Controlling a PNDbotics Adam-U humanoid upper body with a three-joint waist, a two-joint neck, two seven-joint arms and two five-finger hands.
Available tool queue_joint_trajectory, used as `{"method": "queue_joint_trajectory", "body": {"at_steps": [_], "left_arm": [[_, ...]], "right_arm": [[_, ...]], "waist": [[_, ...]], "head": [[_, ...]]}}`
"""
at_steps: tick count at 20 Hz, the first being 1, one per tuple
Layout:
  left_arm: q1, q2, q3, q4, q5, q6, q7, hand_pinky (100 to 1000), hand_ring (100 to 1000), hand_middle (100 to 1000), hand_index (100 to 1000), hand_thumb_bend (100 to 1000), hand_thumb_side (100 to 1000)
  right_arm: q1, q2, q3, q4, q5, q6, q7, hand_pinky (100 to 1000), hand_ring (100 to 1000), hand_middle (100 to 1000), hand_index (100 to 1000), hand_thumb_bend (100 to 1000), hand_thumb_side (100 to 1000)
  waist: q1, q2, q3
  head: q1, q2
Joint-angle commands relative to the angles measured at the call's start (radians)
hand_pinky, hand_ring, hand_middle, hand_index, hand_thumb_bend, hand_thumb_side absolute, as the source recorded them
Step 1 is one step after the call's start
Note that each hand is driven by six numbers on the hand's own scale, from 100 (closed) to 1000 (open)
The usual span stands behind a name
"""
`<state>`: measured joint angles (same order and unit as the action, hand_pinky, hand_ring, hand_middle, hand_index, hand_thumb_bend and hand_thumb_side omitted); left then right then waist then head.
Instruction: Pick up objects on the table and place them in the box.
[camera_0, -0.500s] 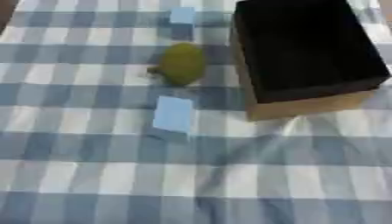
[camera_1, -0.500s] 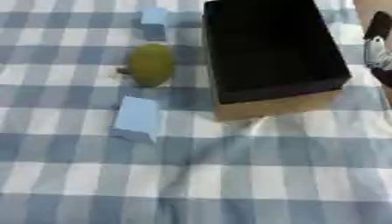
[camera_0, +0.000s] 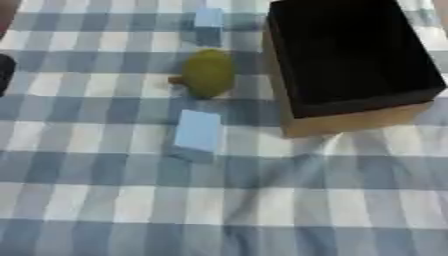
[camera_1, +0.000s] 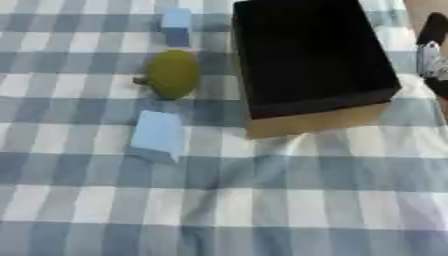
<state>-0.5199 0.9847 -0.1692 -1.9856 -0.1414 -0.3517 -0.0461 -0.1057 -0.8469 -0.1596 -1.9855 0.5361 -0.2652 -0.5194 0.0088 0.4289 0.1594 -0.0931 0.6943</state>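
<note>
Objects for the box all lie untouched on the worktop, so by my judgement the task has hardly begun. Only a part of the right hand (camera_1: 430, 50), black with a silver piece, shows at the right edge of the right eye view, just beside the box, and I cannot tell how its fingers stand; a dark shape at the left edge of the left eye view may be the left hand (camera_0: 4, 72), but that too is unclear. Nearest the right hand stands the open cardboard box with a black interior (camera_0: 385, 117), apparently empty. Left of it lies a yellow-green rounded fruit (camera_0: 208, 72), near its side wall. A light blue rectangular block (camera_0: 198, 132) rests closer to the camera on the blue-and-white checked cloth (camera_0: 262, 210), and a smaller light blue cube (camera_0: 208, 20) sits beyond the fruit.
</note>
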Motion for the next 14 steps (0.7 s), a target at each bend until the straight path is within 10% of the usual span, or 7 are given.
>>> {"method": "queue_joint_trajectory", "body": {"at_steps": [1,14], "left_arm": [[-0.018,0.031,0.002,-0.014,-0.007,0.002,-0.013,847,852,822,932,211,637],[-0.177,0.023,-0.137,-0.014,-0.042,0.063,-0.162,854,851,809,913,367,679]], "right_arm": [[-0.006,-0.031,-0.011,-0.014,0.004,-0.001,0.000,897,945,685,899,100,433],[0.001,-0.035,0.000,-0.014,0.000,-0.002,0.014,896,942,674,899,100,442]], "waist": [[0.002,-0.035,0.001],[0.011,-0.054,0.003]], "head": [[0.003,0.004],[0.006,0.015]]}}
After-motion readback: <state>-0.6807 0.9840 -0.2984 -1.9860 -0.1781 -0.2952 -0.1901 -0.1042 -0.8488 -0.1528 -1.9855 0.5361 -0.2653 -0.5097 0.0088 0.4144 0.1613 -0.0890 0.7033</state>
